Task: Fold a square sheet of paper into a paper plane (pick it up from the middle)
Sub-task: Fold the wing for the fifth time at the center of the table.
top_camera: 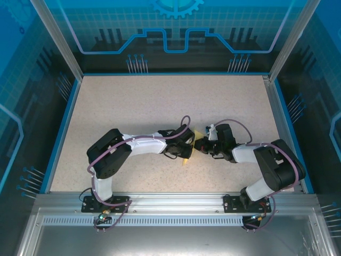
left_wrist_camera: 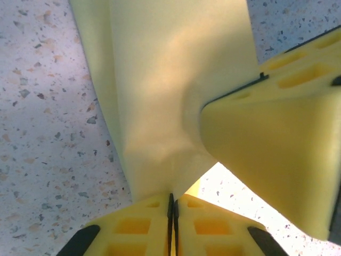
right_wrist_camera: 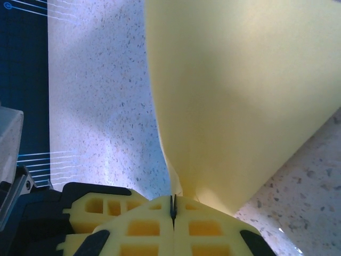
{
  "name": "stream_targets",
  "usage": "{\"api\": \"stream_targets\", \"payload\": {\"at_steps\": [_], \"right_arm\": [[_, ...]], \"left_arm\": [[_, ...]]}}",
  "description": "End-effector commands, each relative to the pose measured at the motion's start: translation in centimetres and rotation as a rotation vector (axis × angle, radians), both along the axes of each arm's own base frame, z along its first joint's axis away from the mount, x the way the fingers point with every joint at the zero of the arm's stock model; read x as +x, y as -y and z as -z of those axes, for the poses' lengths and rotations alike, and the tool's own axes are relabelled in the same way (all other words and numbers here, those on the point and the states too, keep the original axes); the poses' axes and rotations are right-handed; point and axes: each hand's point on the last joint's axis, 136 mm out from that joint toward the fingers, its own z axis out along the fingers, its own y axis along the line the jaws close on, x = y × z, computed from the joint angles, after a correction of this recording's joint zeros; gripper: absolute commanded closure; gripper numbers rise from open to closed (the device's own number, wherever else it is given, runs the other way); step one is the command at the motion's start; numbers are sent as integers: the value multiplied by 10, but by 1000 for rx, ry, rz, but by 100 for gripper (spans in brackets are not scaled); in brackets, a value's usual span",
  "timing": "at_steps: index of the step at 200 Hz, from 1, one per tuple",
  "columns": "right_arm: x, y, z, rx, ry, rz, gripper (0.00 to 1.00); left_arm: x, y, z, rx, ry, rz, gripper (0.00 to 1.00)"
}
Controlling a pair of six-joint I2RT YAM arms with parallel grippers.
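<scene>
1. left wrist view: the left end effector [left_wrist_camera: 171,200] has its fingers pressed together, pinching the narrow lower end of the square sheet of paper [left_wrist_camera: 176,80].
2. same view: a yellow finger [left_wrist_camera: 277,144] of the other arm meets the sheet from the right, and the paper buckles there.
3. right wrist view: the right end effector [right_wrist_camera: 173,204] is closed tight on the sheet's edge.
4. top view: we note both arms meeting tip to tip mid-table [top_camera: 133,106], with yellow slivers showing between them.

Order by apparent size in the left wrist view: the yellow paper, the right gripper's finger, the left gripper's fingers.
1. yellow paper
2. right gripper's finger, enlarged by nearness
3. left gripper's fingers, partly out of frame
</scene>
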Motion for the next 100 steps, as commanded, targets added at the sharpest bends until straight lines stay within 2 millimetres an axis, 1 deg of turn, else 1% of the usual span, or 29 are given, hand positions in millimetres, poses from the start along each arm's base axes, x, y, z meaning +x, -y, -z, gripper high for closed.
{"api": "stream_targets", "payload": {"at_steps": [1,21,34,63,100], "right_arm": [[5,6,3,-41,3,9,100],[6,8,5,-51,1,8,100],[6,8,6,-51,0,8,100],[5,9,8,-58,-3,8,100],[7,9,10,-62,-6,5,100]], "left_arm": [[-4,0,-9,-16,-2,32,82],[-7,-3,-13,-11,3,34,74],[-10,-5,-15,-8,5,36,72],[-18,-11,-11,14,-2,42,70],[-21,-24,-8,55,9,31,69]]}}
